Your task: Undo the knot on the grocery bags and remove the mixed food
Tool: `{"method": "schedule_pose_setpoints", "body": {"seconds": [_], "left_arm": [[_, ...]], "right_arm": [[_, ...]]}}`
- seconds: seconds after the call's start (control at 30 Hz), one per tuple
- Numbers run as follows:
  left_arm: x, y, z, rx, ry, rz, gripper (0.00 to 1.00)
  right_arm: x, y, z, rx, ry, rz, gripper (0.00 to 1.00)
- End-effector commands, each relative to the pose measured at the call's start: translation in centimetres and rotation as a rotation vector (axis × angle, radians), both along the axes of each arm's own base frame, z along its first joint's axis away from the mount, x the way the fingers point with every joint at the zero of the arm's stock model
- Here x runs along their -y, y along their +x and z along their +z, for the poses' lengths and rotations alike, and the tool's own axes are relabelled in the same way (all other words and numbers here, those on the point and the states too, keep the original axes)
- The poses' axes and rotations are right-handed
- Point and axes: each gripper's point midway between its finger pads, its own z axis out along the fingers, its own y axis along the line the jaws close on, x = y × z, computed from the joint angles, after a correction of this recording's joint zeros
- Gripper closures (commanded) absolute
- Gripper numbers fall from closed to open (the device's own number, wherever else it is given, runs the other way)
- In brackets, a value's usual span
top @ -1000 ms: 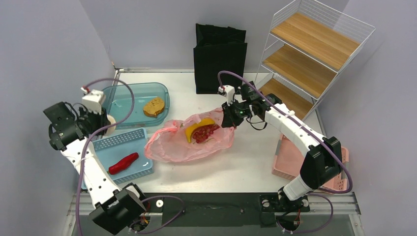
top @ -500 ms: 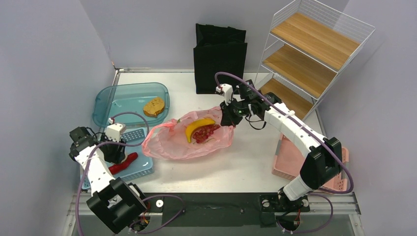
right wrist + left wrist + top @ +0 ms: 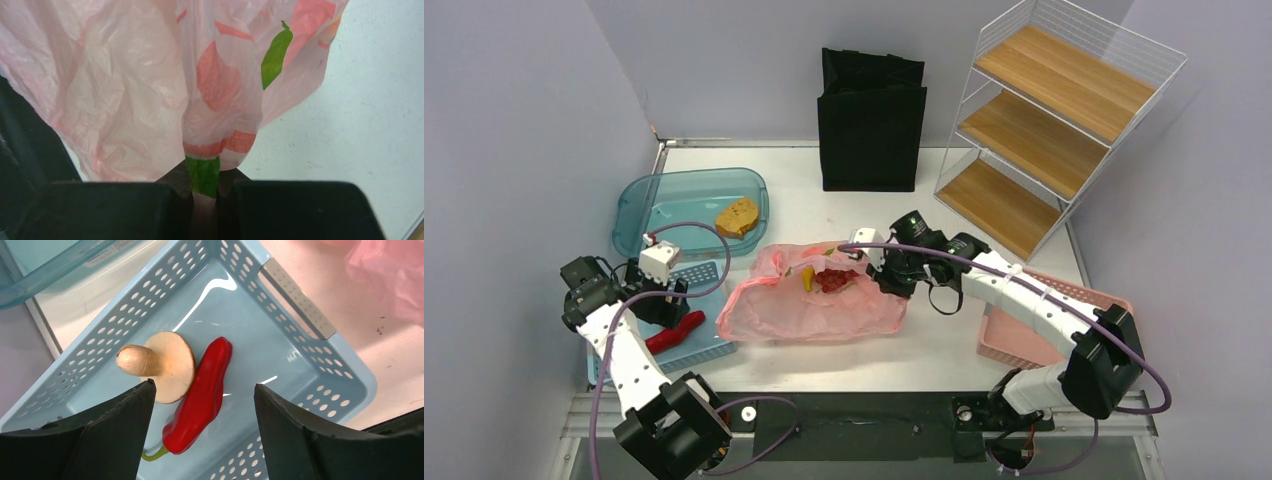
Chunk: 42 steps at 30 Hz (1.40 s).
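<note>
The right arm lies low and stretched leftward across the tabletop point(image 3: 944, 335), its pincer point(image 3: 205, 187) closed tight on a gathered fold of the pink grocery bag point(image 3: 809, 310) at the bag's right edge. The bag lies open in the middle of the tabletop, with a banana point(image 3: 807, 278) and a red fruit cluster point(image 3: 832, 280) inside. The left arm is folded, elbow out, with its pincer point(image 3: 203, 385) spread apart, pointing down over the blue perforated basket point(image 3: 300, 305) that holds a red chilli point(image 3: 200, 395) touching a mushroom point(image 3: 160, 365).
</note>
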Motion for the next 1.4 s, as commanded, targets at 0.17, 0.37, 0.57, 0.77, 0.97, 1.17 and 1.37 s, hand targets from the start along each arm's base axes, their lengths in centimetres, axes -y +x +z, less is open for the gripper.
{"method": "schedule_pose_setpoints", "body": {"seconds": [0.17, 0.37, 0.57, 0.77, 0.97, 1.17, 1.37], "left_arm": [[3.4, 4.0, 10.3, 0.309, -0.253, 0.035, 0.29], [10.5, 3.8, 17.5, 0.426, -0.404, -0.209, 0.29], [18.2, 2.1, 19.5, 0.458, -0.477, -0.417, 0.25], [22.4, 1.5, 15.3, 0.4, -0.356, -0.524, 0.24], [22.2, 5.5, 13.1, 0.467, -0.092, -0.478, 0.24], [22.6, 7.1, 11.0, 0.376, -0.032, -0.489, 0.33], [23.7, 6.9, 8.8, 0.206, -0.141, -0.437, 0.81]], "right_arm": [[0.7, 3.1, 0.4, 0.244, -0.022, -0.023, 1.0], [0.6, 3.0, 0.5, 0.324, -0.007, -0.032, 1.0], [-0.2, 3.0, 1.3, 0.3, 0.037, -0.056, 1.0], [-0.6, 3.1, 2.0, 0.309, 0.066, -0.049, 1.0], [-0.7, 3.6, 3.7, 0.34, 0.098, -0.045, 1.0], [-0.3, 5.3, 5.3, 0.363, 0.121, -0.05, 1.0], [0.1, 8.2, 8.0, 0.389, 0.141, -0.088, 0.91]]}}
